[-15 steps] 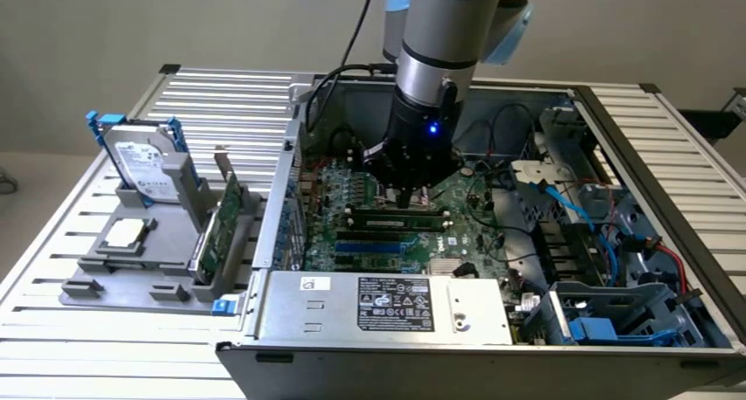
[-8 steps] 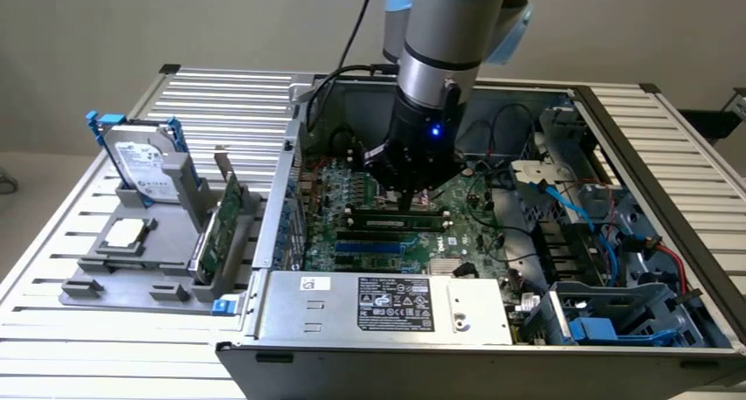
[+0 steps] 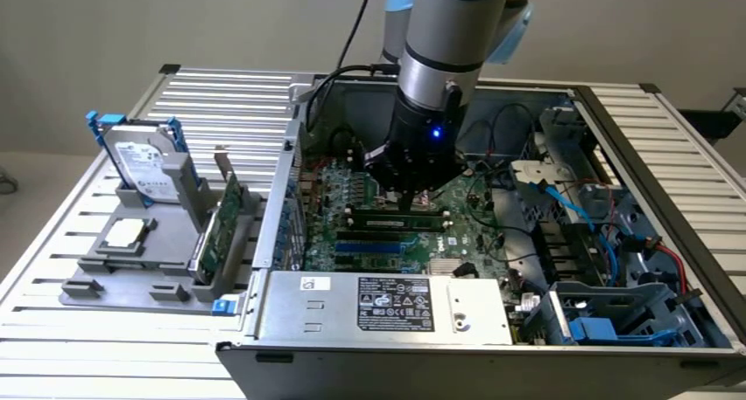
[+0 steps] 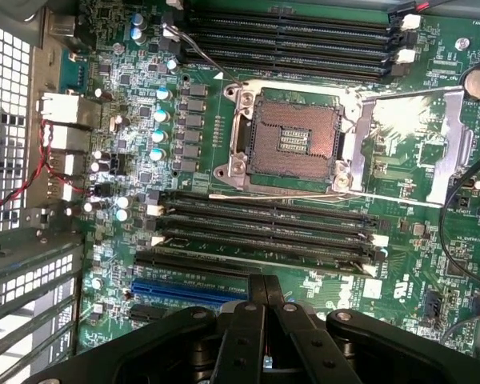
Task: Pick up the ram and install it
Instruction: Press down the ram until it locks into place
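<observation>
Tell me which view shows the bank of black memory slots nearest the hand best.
The wrist view. It looks straight down on the memory slots, so each slot's full length and its end latches are visible between the CPU socket and the blue slot. The exterior view shows them at a slant, just below the hand.
</observation>
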